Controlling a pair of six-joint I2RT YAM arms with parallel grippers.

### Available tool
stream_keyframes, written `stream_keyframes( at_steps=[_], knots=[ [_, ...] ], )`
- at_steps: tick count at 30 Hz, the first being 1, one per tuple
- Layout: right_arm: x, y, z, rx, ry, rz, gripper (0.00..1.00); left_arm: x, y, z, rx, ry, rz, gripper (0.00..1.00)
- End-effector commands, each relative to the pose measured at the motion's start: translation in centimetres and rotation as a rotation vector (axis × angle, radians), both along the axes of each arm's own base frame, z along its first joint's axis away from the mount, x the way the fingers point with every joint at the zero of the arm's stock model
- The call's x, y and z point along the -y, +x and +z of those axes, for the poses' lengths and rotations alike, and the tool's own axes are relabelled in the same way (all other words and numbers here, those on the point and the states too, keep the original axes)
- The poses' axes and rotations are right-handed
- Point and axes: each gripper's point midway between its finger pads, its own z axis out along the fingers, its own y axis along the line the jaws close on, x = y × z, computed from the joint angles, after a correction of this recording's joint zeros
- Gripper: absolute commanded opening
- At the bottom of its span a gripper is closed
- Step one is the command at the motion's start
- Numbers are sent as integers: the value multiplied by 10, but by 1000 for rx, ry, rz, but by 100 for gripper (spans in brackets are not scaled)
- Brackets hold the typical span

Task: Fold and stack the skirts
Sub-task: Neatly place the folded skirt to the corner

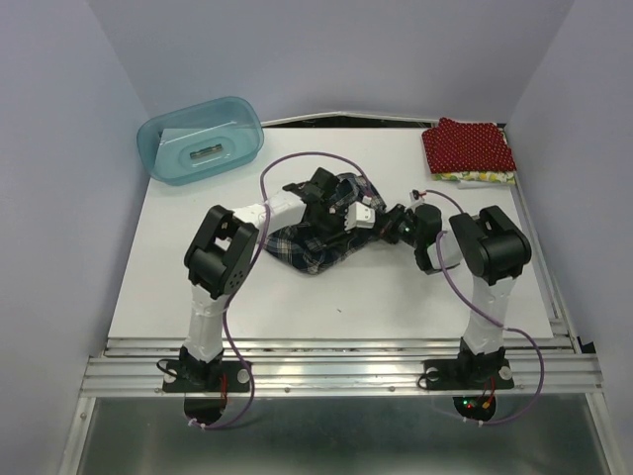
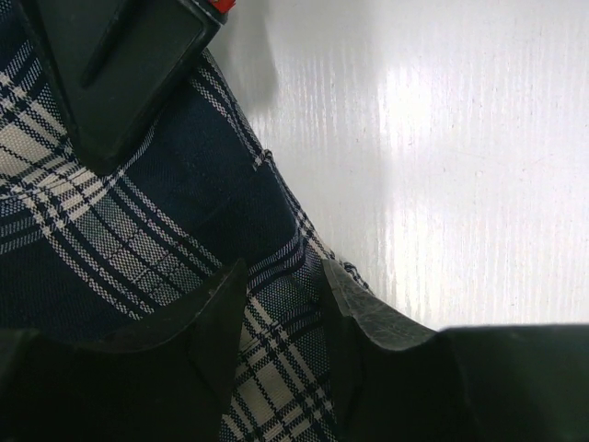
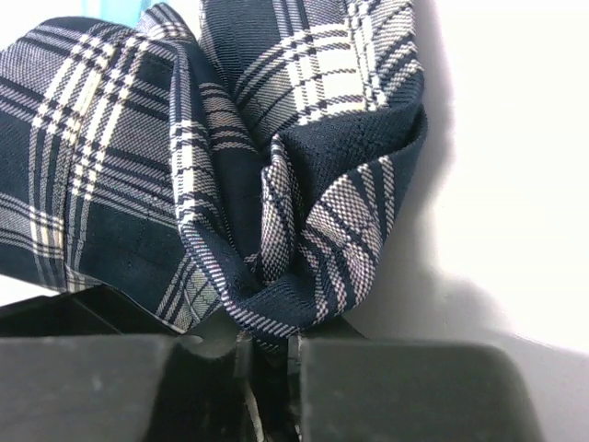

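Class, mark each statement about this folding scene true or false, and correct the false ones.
1. The right tool is shut on a fold of the plaid skirt. True.
2. The red dotted skirt lies inside the teal tub. False: it lies on the yellowish skirt at the far right corner of the table.
3. The plaid skirt lies flat and neatly folded. False: it is bunched up in the middle of the table.
4. The teal tub stands at the table's far left corner. True.
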Motion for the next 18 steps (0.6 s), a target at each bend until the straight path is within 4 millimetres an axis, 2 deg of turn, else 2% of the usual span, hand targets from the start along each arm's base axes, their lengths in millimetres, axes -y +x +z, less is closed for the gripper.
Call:
stream_keyframes(
  at_steps=[1,2,3,4,7,8,11,12,13,15,18],
  knots=[
    [-3,-9,-4,-35,-25,19,1,-10,-4,10,7,14,11,49],
    [-2,-11,0,-32,-20,16,1,-13,-7,19,0,3,41,52],
    [-1,-18,0,-45,-18,14,1,-16,-1,27,12,-13,78,53],
    [1,-18,14,-19,-15,4,1,-18,3,36,15,-29,118,54],
    [8,-31,18,-33,-31,-15,1,-23,15,79,-8,-121,277,60],
    [9,-35,23,-24,-40,-8,1,-21,20,102,1,-172,353,64],
    [8,-44,22,-45,-45,21,1,-17,33,136,7,-247,448,70],
    [8,-47,21,-51,-46,26,1,-14,37,142,16,-257,447,70],
    [7,-49,19,-57,-45,33,1,-13,42,146,-11,-270,478,70],
    [8,-50,17,-61,-51,36,1,-8,57,139,-39,-256,519,69],
    [10,-49,13,-88,-71,25,1,-5,75,110,-102,-205,565,65]
  ],
)
